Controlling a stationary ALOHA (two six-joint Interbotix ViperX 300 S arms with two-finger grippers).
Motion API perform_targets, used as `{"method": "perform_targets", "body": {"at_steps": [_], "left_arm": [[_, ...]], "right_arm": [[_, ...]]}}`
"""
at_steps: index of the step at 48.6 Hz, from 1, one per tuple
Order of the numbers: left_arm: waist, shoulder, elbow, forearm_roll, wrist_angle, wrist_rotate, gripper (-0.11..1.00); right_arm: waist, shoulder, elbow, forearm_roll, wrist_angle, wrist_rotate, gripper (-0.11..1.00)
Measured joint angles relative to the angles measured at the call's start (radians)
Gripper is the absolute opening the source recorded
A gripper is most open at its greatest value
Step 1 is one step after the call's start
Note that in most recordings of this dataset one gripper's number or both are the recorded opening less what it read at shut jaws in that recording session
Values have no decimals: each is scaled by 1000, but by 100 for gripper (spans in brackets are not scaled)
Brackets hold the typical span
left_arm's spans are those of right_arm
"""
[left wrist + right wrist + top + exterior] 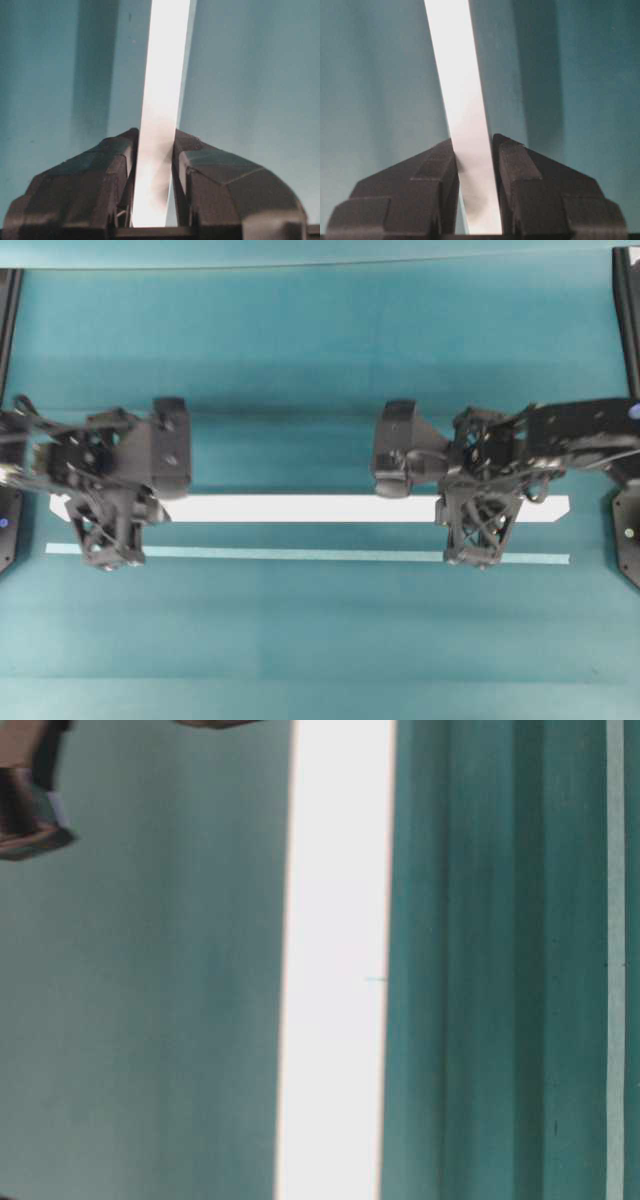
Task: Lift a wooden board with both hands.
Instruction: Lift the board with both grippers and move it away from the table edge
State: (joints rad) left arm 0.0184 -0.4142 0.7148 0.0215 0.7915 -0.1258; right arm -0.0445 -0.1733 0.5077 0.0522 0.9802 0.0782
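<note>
Teal desk (320, 350) spreads beneath me; my left gripper (152, 150) and right gripper (474, 147) each pinch the wooden board (300, 508) near its ends, above the desk's middle

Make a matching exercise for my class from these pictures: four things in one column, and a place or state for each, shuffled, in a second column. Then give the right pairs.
Things
1. wooden board
2. pale teal strip
3. left gripper
4. right gripper

Places or states
A. shut on the board near its left end in the overhead view
B. thin line running alongside the board, held by nothing
C. white plank gripped at both ends
D. shut on the board near its right end in the overhead view

Pairs: 1-C, 2-B, 3-A, 4-D
</note>
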Motion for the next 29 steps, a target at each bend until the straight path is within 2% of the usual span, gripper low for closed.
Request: {"method": "perform_targets", "body": {"at_steps": [29], "left_arm": [[14,-43,-186,2,207,5,18]], "right_arm": [[-12,-14,-213,-5,270,0,21]]}}
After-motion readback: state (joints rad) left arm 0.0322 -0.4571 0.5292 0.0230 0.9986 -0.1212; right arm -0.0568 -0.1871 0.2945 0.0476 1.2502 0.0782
